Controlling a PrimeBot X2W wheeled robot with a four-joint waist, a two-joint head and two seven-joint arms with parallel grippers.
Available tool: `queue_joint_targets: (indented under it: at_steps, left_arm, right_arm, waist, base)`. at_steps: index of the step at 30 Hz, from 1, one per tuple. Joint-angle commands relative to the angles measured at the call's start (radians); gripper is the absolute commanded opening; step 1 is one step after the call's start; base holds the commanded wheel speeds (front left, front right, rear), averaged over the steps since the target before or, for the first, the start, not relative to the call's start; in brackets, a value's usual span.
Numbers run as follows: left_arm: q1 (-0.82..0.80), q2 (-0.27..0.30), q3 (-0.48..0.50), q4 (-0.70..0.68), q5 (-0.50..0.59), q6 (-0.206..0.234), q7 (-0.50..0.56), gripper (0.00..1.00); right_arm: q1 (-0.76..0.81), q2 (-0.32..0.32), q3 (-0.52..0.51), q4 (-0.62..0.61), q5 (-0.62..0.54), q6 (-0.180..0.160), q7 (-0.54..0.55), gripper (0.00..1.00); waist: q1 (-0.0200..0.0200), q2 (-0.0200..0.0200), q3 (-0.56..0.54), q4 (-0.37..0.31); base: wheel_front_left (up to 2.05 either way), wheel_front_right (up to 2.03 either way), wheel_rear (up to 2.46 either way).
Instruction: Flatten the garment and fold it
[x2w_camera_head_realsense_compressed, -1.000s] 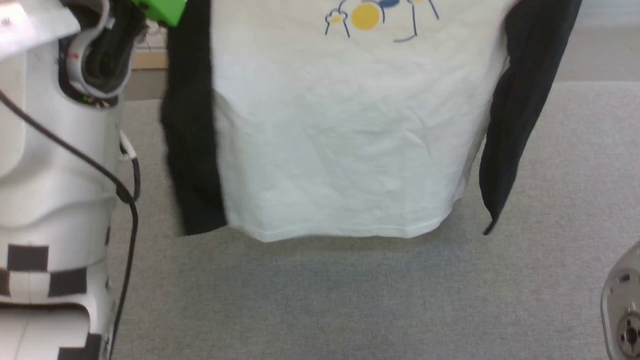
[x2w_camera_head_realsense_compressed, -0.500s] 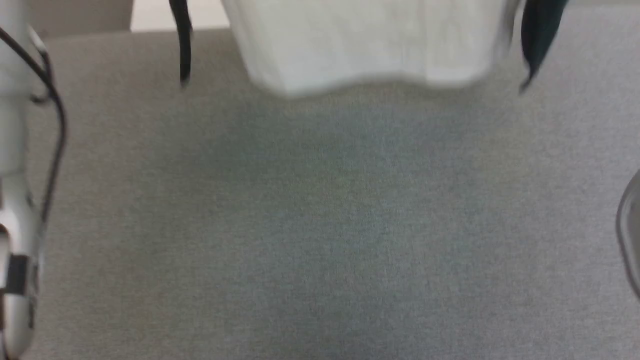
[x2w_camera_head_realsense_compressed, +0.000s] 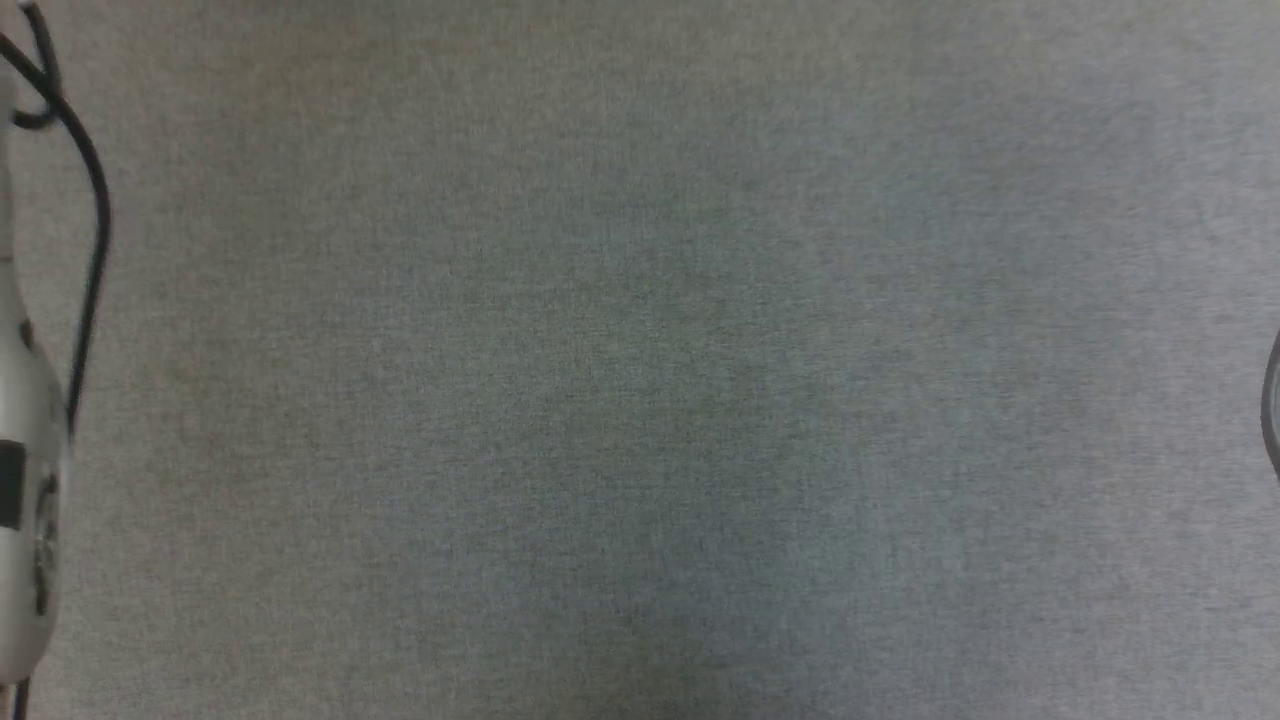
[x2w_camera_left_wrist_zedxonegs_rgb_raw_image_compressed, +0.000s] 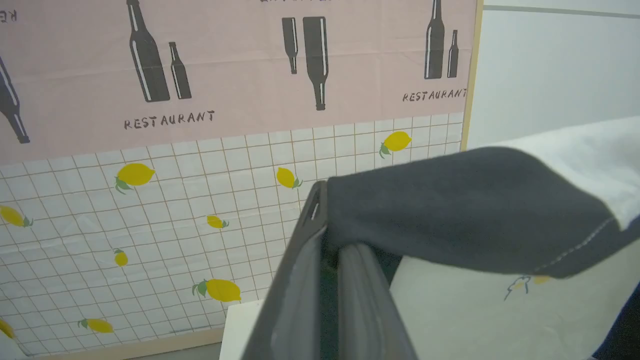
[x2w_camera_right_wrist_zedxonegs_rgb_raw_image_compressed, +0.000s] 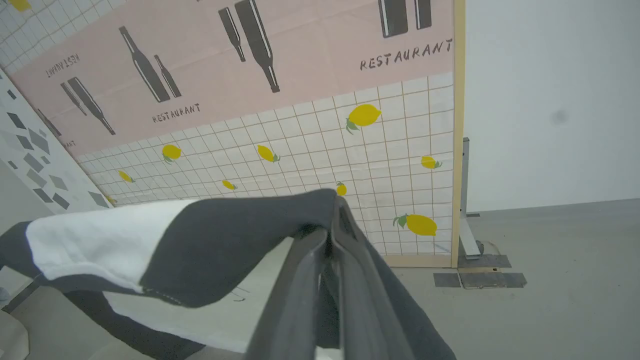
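Left gripper (x2w_camera_left_wrist_zedxonegs_rgb_raw_image_compressed: 327, 235): two long dark fingers pressed together, clamped on a black sleeve fold of the long-sleeved garment (x2w_camera_left_wrist_zedxonegs_rgb_raw_image_compressed: 475, 210). The fabric is thin and soft, and the white body below carries a small printed motif. Right gripper (x2w_camera_right_wrist_zedxonegs_rgb_raw_image_compressed: 331, 235): fingers likewise together, pinching black cloth of the same garment (x2w_camera_right_wrist_zedxonegs_rgb_raw_image_compressed: 240, 235), which is held up and spans away from it. Behind is a pink paper panel (x2w_camera_left_wrist_zedxonegs_rgb_raw_image_compressed: 225, 75) with black bottle prints, above a white gridded sheet (x2w_camera_left_wrist_zedxonegs_rgb_raw_image_compressed: 175, 210) with yellow lemons. Head view: flat grey felt-like surface (x2w_camera_head_realsense_compressed: 640, 360) and a black cable (x2w_camera_head_realsense_compressed: 95, 220).
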Motion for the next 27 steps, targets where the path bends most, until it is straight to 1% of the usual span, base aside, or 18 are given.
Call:
queue_joint_targets:
  at_steps: [1,6,11,16,17,18,21,22,27]
  left_arm:
    - [0.029,-0.006,-0.001,0.015,-0.01,-0.006,-0.021,0.0]
    - [0.121,0.002,-0.027,0.049,-0.041,-0.022,-0.064,0.0]
    - [0.282,0.021,-0.063,0.022,-0.085,-0.028,-0.105,0.0]
    - [0.533,0.049,-0.081,-0.064,-0.124,-0.025,-0.124,0.0]
    - [0.707,0.053,-0.088,-0.131,-0.145,-0.002,-0.117,0.0]
    - [0.776,0.049,-0.089,-0.162,-0.161,0.009,-0.11,0.0]
    - [0.949,0.037,-0.096,-0.237,-0.199,0.039,-0.079,0.0]
    - [1.012,0.037,-0.102,-0.263,-0.206,0.055,-0.066,0.0]
    - [1.253,0.035,-0.13,-0.366,-0.243,0.115,0.002,0.0]
  right_arm:
    - [0.034,-0.013,0.011,0.009,0.017,-0.001,-0.011,0.0]
    - [0.15,-0.053,0.087,0.002,0.104,-0.001,-0.012,0.0]
    - [0.366,-0.103,0.162,-0.103,0.239,-0.001,0.012,0.0]
    - [0.64,-0.148,0.214,-0.246,0.33,-0.001,0.031,0.0]
    - [0.812,-0.159,0.216,-0.318,0.363,-0.001,0.04,0.0]
    - [0.879,-0.162,0.211,-0.348,0.367,-0.001,0.038,0.0]
    - [1.051,-0.164,0.185,-0.413,0.373,-0.001,0.044,0.0]
    - [1.116,-0.161,0.174,-0.434,0.369,-0.001,0.049,0.0]
    - [1.365,-0.138,0.152,-0.508,0.327,-0.001,0.08,0.0]
  waist:
    - [-0.0003,0.0,0.038,0.023]
    - [-0.0003,0.0,0.0,0.038]
    - [-0.0003,0.0,-0.094,0.052]
    - [-0.0003,0.0,-0.215,0.059]
    - [-0.0003,0.0,-0.282,0.065]
    - [-0.0003,0.0,-0.305,0.068]
    - [-0.0003,0.0,-0.361,0.076]
    - [-0.0003,0.0,-0.381,0.078]
    - [-0.0003,0.0,-0.445,0.077]
  base:
    - [0.0,0.0,0.0]
    - [0.0,0.0,0.0]
    - [0.0,0.0,0.0]
    - [0.0,0.0,0.0]
    - [0.0,0.0,0.0]
    - [0.0,0.0,0.0]
    - [0.0,0.0,0.0]
    - [0.0,0.0,0.0]
    - [0.0,0.0,0.0]
